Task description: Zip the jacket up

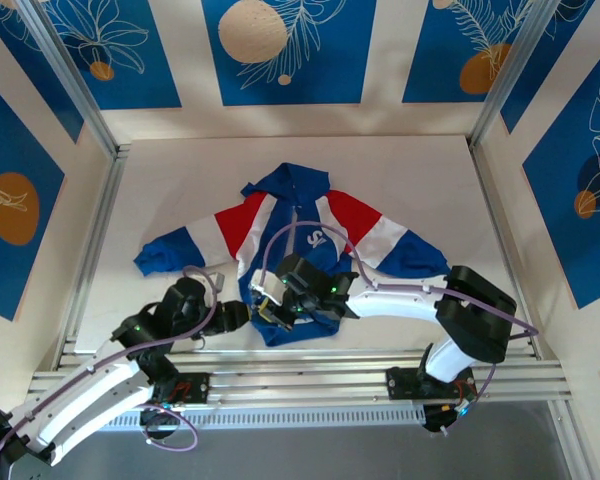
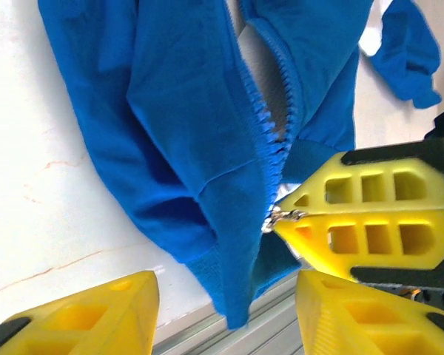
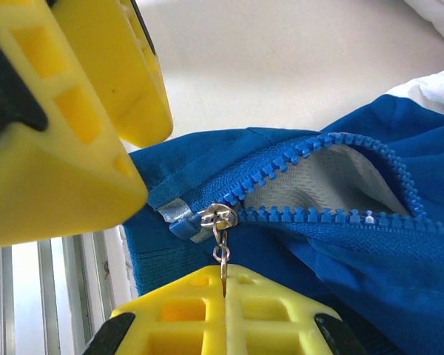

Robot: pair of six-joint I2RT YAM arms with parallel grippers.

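The jacket lies flat on the white table, blue with red and white panels, its front zipper open along most of its length. At the bottom hem the metal slider sits at the end of the parted zipper teeth. My right gripper is shut on the slider's pull tab; it also shows in the left wrist view. My left gripper is open just left of it, with the hem corner of the jacket hanging between its fingers, untouched. Both grippers meet at the hem.
An aluminium rail runs along the near table edge right under the hem. Bare white table surrounds the jacket. Metal posts and blue patterned walls close in the left, right and back sides.
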